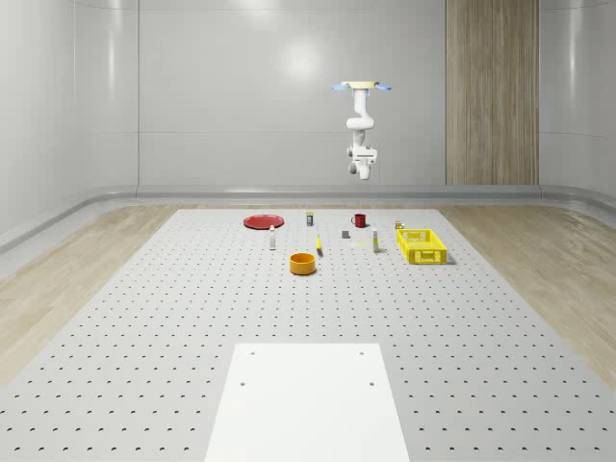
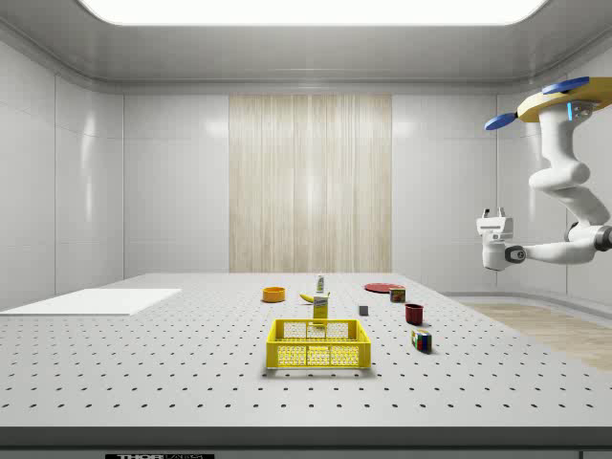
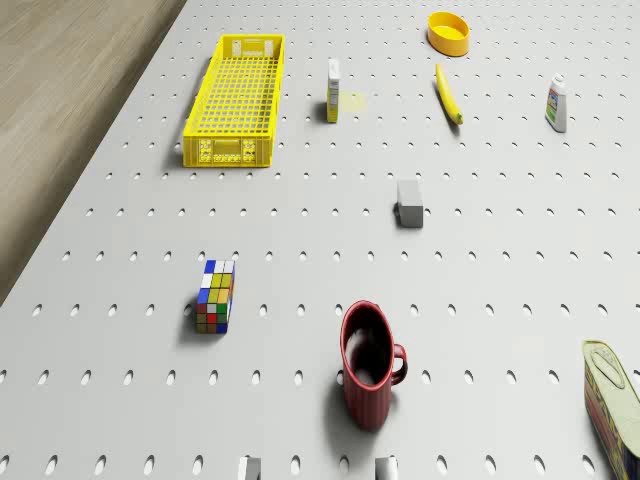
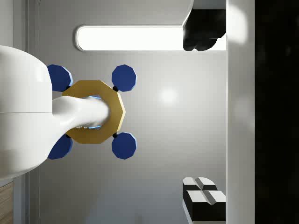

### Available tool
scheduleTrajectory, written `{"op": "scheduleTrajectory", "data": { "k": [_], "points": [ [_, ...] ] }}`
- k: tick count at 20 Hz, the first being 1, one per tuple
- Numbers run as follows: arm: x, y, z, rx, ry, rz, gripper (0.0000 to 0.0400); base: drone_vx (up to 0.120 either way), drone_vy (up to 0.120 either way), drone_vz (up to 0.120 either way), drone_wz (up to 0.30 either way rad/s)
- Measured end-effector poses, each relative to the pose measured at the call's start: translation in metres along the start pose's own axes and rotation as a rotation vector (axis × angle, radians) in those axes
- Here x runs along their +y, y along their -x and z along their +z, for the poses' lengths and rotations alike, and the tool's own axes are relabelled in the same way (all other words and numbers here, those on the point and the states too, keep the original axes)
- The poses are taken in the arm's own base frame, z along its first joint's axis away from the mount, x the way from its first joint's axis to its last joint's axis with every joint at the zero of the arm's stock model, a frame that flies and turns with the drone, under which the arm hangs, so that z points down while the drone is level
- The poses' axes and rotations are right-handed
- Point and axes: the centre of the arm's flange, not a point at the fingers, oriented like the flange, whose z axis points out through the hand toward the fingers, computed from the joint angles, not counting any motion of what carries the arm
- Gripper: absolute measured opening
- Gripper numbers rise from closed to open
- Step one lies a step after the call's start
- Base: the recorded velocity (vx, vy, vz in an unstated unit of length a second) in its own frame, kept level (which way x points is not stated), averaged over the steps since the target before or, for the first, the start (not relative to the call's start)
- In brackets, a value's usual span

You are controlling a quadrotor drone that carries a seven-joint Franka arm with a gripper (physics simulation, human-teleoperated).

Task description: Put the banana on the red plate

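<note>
I have the drone (image 1: 363,88) hovering high over the far end of the surface (image 1: 144,327), roughly above the red mug (image 1: 359,220) as the whole-scene view reads it. The arm hangs below it and bends back on itself, so the pincer (image 2: 494,214) points upward, well clear of everything on the surface. In the wrist view I look straight up at the drone's yellow body and blue rotors, and the two fingers (image 4: 203,35) stand wide apart with nothing between them.

The banana (image 1: 319,248) lies flat on the surface, untouched. On the whole-scene view's clock face it sits at about 2 o'clock from the orange bowl (image 1: 303,263), just beside it. The red plate (image 1: 261,221) is at about 10 o'clock from the banana, well apart from it and bare. The yellow crate (image 1: 422,244) sits at 3 o'clock from the banana. In the drone view the mug stands upright with a Rubik's cube (image 3: 215,296) nearby.
</note>
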Motion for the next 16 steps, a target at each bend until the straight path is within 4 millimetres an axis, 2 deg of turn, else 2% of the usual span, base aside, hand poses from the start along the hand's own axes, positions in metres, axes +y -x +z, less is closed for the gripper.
{"op": "scheduleTrajectory", "data": {
  "k": [3,10,16],
  "points": [
    [0.002,0.002,-0.023,0.002,-0.002,0.0,0.04,0.0,-0.12,0.0,0.0],
    [0.001,0.001,-0.066,0.006,-0.006,0.0,0.04,0.12,-0.12,0.0,0.0],
    [0.0,0.0,-0.085,0.009,-0.009,0.0,0.04,0.12,-0.12,0.0,0.0]
  ]
}}
